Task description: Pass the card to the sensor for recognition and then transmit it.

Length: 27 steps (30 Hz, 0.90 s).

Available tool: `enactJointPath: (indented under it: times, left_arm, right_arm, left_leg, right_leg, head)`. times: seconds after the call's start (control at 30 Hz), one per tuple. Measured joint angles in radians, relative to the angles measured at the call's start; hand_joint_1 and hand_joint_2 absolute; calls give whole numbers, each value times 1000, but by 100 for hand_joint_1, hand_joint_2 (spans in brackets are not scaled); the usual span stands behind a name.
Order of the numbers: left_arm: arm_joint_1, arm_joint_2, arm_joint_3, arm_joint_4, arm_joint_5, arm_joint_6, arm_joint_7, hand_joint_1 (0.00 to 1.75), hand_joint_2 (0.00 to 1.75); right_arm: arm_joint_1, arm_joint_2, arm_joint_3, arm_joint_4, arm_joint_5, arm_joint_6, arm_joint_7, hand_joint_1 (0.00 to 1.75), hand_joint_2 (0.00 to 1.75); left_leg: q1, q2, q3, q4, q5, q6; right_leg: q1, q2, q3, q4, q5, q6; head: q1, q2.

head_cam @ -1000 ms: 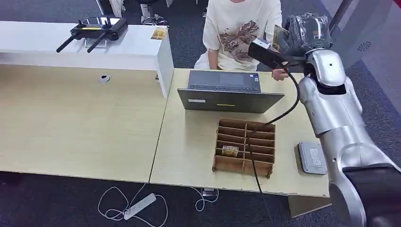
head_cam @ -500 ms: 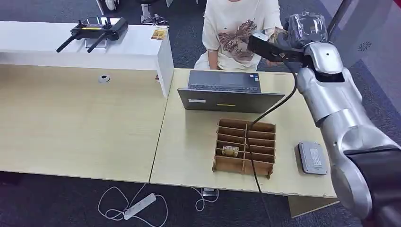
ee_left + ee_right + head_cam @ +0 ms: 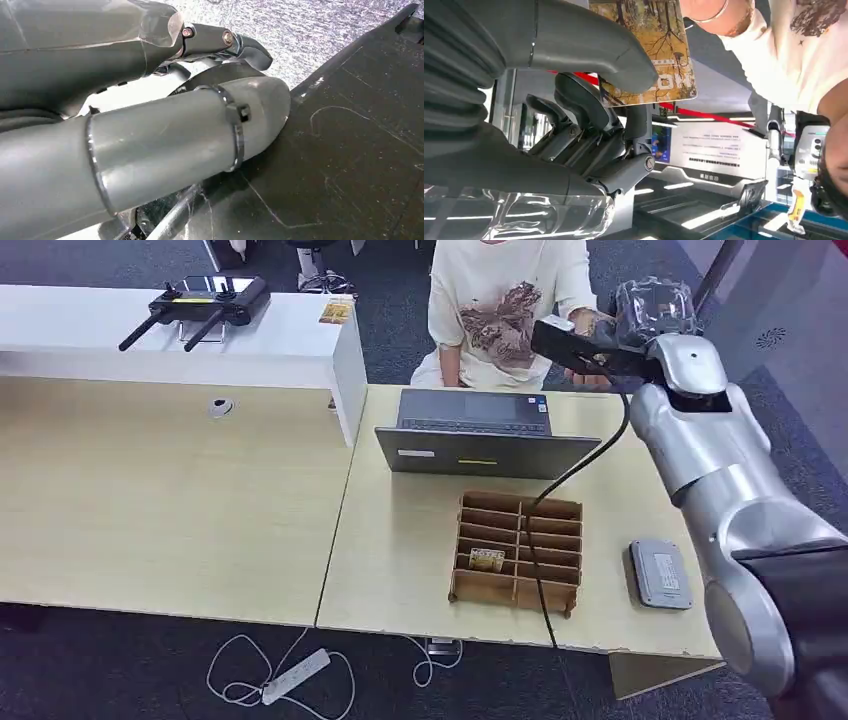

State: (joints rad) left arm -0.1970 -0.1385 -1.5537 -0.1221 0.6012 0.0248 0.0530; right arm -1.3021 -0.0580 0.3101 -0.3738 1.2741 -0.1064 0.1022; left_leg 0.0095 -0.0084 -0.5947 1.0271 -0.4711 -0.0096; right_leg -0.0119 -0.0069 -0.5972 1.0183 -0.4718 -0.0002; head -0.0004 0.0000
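— Where's the card (image 3: 651, 47)?
— Far right, past the counter (image 3: 400, 540), raised toward the person (image 3: 500, 300), presumably for handing over.
— And the right hand (image 3: 589, 100)?
— Its fingers (image 3: 589, 47) pinch the card. The left hand (image 3: 150, 100): cannot tell.

The right arm (image 3: 720, 490) reaches up and forward from the lower right, its silver forearm raised so the right robot hand (image 3: 655, 310) sits high at the far end. Its thick thumb (image 3: 589, 55) and darker fingers (image 3: 584, 107) pinch a card (image 3: 654, 45) between them. The left robot hand (image 3: 150, 115) hangs low, its fingers seemingly curled in, though too close to judge.
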Motion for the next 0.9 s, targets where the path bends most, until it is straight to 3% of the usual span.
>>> enactJointPath:
  times: [0.03,0.67,0.9]
  left_arm:
    - [0,0,0,0,0,0,0,0,0]
    - [1,-3,0,0,-15,-1,-2,0,0]
    - [1,-5,0,0,-16,1,-3,0,0]
  right_arm:
    - [-1,0,0,2,0,0,1,3,175]
    - [-5,-6,-25,6,-53,-60,-40,0,175]
    - [-8,-5,-100,-7,-205,-77,-136,0,175]
  left_leg:
    - [0,0,0,0,0,0]
    - [0,0,0,0,0,0]
    - [0,0,0,0,0,0]
  right_leg:
    - [0,0,0,0,0,0]
    - [0,0,0,0,0,0]
    - [0,0,0,0,0,0]
  head:
    - [0,0]
    - [0,0]
    - [0,0]
